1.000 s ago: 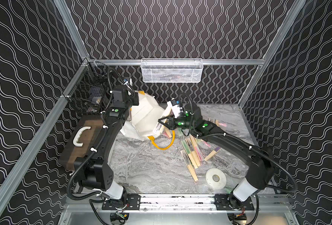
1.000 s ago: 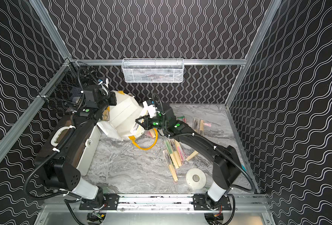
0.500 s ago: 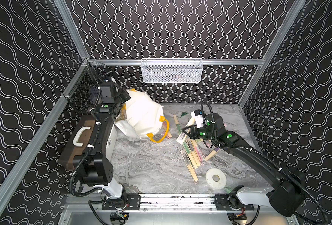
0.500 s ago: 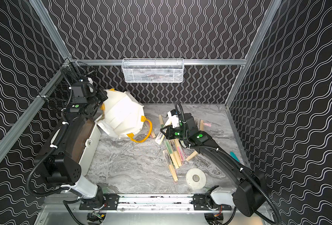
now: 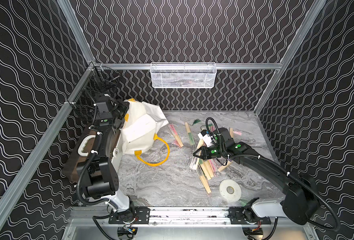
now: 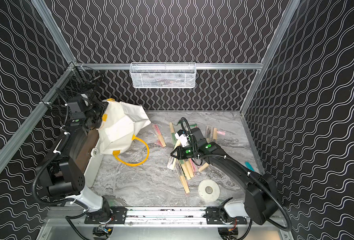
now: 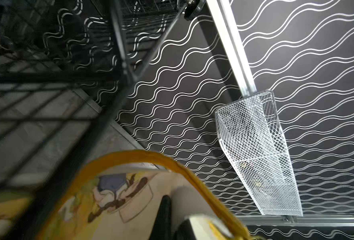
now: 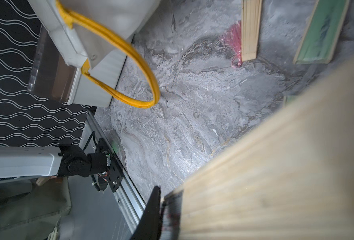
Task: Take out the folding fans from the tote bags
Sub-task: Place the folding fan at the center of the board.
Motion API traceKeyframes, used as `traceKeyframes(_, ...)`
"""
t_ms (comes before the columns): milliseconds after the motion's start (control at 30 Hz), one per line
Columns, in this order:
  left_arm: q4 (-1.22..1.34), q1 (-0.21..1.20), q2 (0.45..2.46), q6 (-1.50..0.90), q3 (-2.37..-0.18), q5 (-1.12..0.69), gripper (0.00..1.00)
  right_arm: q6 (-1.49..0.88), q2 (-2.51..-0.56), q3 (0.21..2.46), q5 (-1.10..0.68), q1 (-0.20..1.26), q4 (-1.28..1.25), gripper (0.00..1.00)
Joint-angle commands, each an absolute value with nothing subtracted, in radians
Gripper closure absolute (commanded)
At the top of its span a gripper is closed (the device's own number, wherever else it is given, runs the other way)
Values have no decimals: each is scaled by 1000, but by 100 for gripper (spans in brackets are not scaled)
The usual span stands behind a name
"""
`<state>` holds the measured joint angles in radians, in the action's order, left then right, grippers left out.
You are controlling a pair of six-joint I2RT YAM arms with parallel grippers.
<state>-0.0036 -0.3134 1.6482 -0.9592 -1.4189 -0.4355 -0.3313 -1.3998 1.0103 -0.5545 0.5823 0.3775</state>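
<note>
A white tote bag (image 5: 143, 128) (image 6: 120, 128) with yellow handles hangs at the back left. My left gripper (image 5: 123, 116) (image 6: 101, 116) is shut on its upper edge. The left wrist view shows the bag's brownish print (image 7: 114, 193) and a yellow handle (image 7: 172, 164) beside the black finger (image 7: 165, 212). My right gripper (image 5: 196, 154) (image 6: 174, 154) is shut on a tan folding fan (image 5: 194, 164) (image 8: 275, 166), held slanting over a pile of several fans (image 5: 205, 172). A pink fan (image 5: 175, 135) and a green fan (image 5: 189, 133) lie between the bag and the pile.
A brown-lidded box with a white handle (image 5: 84, 143) stands under the left arm. A white tape roll (image 5: 230, 190) lies at the front right and a teal bar (image 6: 249, 166) by the right wall. A white mesh basket (image 5: 183, 75) hangs on the back wall, a black wire basket (image 5: 97, 91) in the back left corner.
My right gripper has drawn away from the bag's mouth to the right and front with a fan in it. The left gripper has pulled the bag to the left.
</note>
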Motion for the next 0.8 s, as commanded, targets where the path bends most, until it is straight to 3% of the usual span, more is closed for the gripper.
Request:
traceKeyframes(0, -160, -339, 1697, -1142, -1407, -380, 100, -311, -1451, 1022, -624, 594, 390, 89)
traceKeyframes(300, -181, -329, 1709, -1084, -1458, -428, 100, -281, -1648, 1101, -589, 723, 400, 88)
traceKeyframes(767, -166, -247, 1652, -1064, -1474, -406, 100, -290, -1900, 1084, -700, 763, 294, 81)
